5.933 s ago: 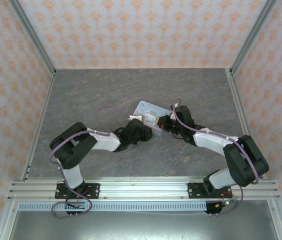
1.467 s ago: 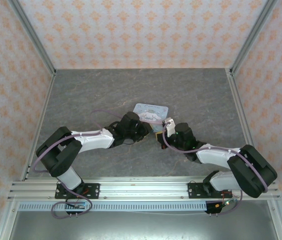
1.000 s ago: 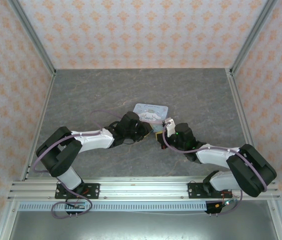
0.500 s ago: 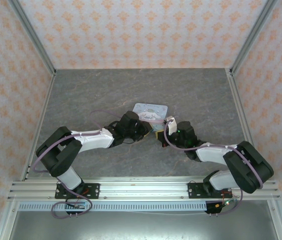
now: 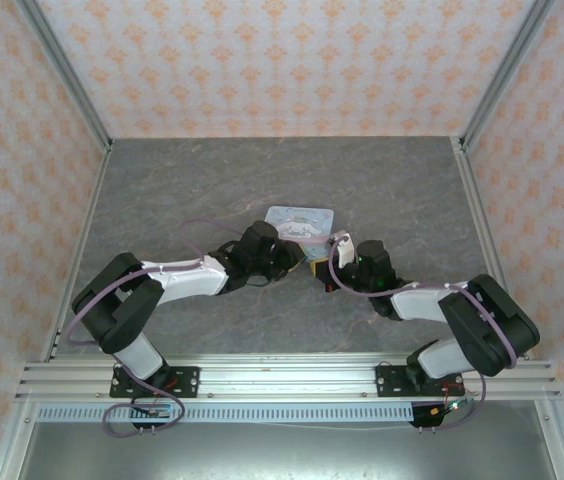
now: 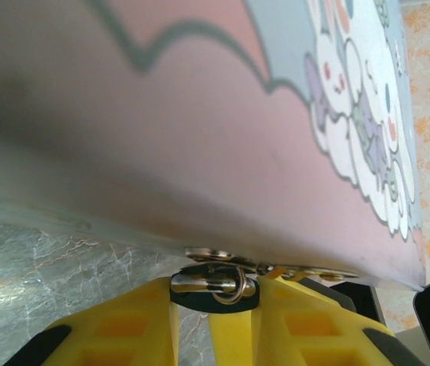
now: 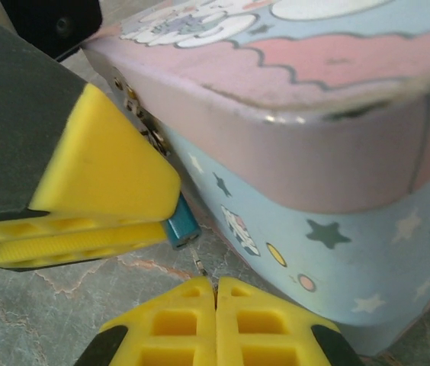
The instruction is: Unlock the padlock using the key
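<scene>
A small teal padlock (image 7: 183,227) hangs at the front of the pale blue and pink cartoon tin (image 7: 314,198), its shackle through the tin's metal hasp (image 6: 211,255). My left gripper (image 6: 213,297) is shut on the padlock (image 6: 215,293), its yellow fingers (image 7: 101,191) reaching in from the left. The thin key (image 7: 200,264) sticks out of my right gripper (image 7: 216,286), which is shut on it. The key's tip meets the padlock's underside. From above, both grippers (image 5: 300,258) (image 5: 324,275) meet at the tin's (image 5: 299,220) near edge.
The tin rests on a grey marbled table (image 5: 182,190) near its middle. Aluminium frame posts (image 5: 477,230) and patterned walls close in the left, right and far sides. The rail (image 5: 282,378) with the arm bases runs along the near edge.
Over the last second the right wrist has crept a little towards the far side. The left arm and tin have hardly moved. Both grips are unchanged.
</scene>
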### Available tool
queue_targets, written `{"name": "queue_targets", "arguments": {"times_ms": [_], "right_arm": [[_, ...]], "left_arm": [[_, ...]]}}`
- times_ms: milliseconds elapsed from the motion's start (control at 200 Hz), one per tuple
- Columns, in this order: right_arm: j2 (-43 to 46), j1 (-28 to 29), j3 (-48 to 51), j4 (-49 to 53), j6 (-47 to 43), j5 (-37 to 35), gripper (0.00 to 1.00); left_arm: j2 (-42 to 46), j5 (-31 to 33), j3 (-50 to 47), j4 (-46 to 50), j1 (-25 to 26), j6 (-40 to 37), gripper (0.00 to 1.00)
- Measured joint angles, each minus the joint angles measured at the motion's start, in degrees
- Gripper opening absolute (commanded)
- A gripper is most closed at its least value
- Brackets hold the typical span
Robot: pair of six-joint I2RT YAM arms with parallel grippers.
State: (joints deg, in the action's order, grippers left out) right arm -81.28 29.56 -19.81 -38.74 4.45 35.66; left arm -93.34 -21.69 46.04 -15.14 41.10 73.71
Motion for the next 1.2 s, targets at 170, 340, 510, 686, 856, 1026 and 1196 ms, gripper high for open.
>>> {"name": "queue_targets", "arguments": {"times_ms": [170,340,510,686,856,1026,1196], "right_arm": [[-0.63,-0.55,0.00,-0.81,0.09,1.14,0.00],[-2.38,-1.03,-0.94,-1.66,0.66,2.89,0.00],[-3.63,-1.29,-2.40,-1.57,1.14,4.55,0.00],[-4.42,-1.66,-3.32,-1.18,2.60,5.16,0.00],[-5.27,-1.88,-3.41,-0.83,5.07,4.42,0.00],[-5.14,-1.88,-3.41,0.85,7.78,3.08,0.00],[-4.04,-1.60,-3.93,4.94,9.79,1.90,0.00]], "left_arm": [[0.00,-0.04,0.11,-0.02,0.00,0.00,0.27],[0.00,-0.22,0.11,-0.02,0.00,0.00,0.27],[-0.02,-0.13,0.11,-0.04,-0.24,0.00,0.27],[-0.72,0.11,0.68,-0.26,-0.37,0.02,0.27],[-3.52,0.20,1.49,-2.01,-0.39,0.44,0.27],[-5.64,0.26,1.62,-4.35,-0.33,0.98,0.29],[-8.63,-0.66,1.62,-7.74,0.22,1.97,0.35]]}}
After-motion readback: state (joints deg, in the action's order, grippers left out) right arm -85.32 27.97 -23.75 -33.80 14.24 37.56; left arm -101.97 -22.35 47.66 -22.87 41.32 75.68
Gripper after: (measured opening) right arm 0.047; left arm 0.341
